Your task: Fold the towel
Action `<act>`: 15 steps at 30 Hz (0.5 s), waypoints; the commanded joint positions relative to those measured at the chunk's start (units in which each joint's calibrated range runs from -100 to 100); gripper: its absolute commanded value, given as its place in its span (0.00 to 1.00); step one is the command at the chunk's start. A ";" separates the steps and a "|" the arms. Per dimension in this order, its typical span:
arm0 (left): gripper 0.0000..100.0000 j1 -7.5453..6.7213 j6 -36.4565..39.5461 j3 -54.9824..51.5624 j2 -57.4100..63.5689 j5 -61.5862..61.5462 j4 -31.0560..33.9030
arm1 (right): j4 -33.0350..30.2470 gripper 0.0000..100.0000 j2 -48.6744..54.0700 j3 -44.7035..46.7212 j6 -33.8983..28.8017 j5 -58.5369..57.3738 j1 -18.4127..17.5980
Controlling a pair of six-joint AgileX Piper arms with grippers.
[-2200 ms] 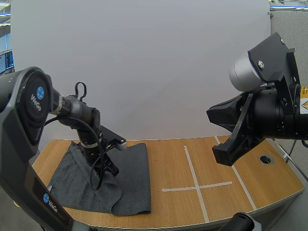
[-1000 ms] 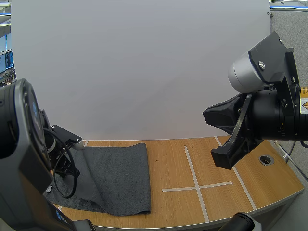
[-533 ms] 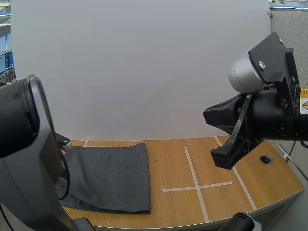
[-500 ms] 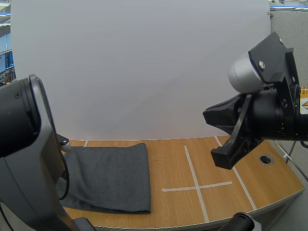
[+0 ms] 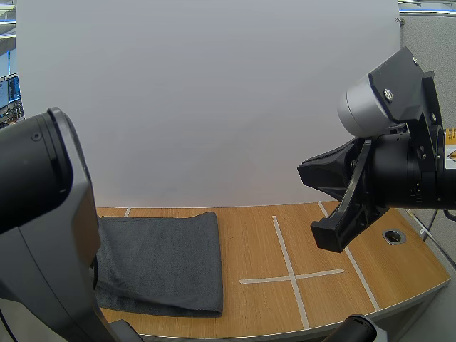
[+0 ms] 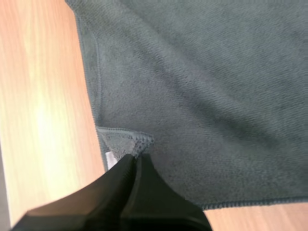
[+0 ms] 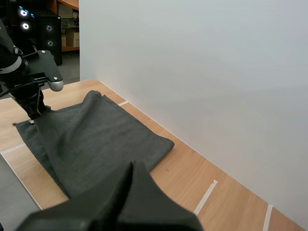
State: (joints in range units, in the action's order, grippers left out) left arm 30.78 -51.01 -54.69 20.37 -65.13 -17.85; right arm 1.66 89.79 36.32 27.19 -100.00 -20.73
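A dark grey towel (image 5: 164, 260) lies doubled over on the left part of the wooden table (image 5: 256, 235), its fold along the far edge. In the left wrist view my left gripper (image 6: 135, 155) is shut, its tips pinching a small turned-up corner of the towel (image 6: 202, 96) next to a white tag. The right wrist view has that gripper (image 7: 34, 114) at the towel's (image 7: 96, 134) far corner. My right gripper (image 7: 132, 166) is shut on nothing, its fingers one dark wedge, held high above the table and away from the towel.
White tape lines form a cross (image 5: 288, 274) on the table's right half. A round hole (image 5: 392, 236) sits near the right edge. A white wall stands right behind the table. My right arm's bulk (image 5: 385, 178) hangs over the right side.
My left arm has drawn back to the left with the towel's corner. The rumpled towel now lies flat as a folded rectangle. The right arm has barely moved.
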 commanded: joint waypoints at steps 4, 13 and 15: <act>0.32 0.11 -1.30 -0.34 0.49 -2.42 -2.66 | 0.18 0.00 0.35 0.10 0.39 0.00 0.24; 0.82 0.11 -1.72 -0.34 0.49 -2.42 -2.66 | 0.18 0.00 0.35 0.10 0.39 0.00 0.24; 0.82 0.11 -2.02 -0.34 0.49 -2.04 -2.66 | 0.18 0.00 0.35 0.10 0.39 0.00 0.24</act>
State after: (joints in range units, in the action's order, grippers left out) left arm 30.78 -52.38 -54.97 20.37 -66.73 -19.59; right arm 1.76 89.79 36.32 27.19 -100.00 -20.73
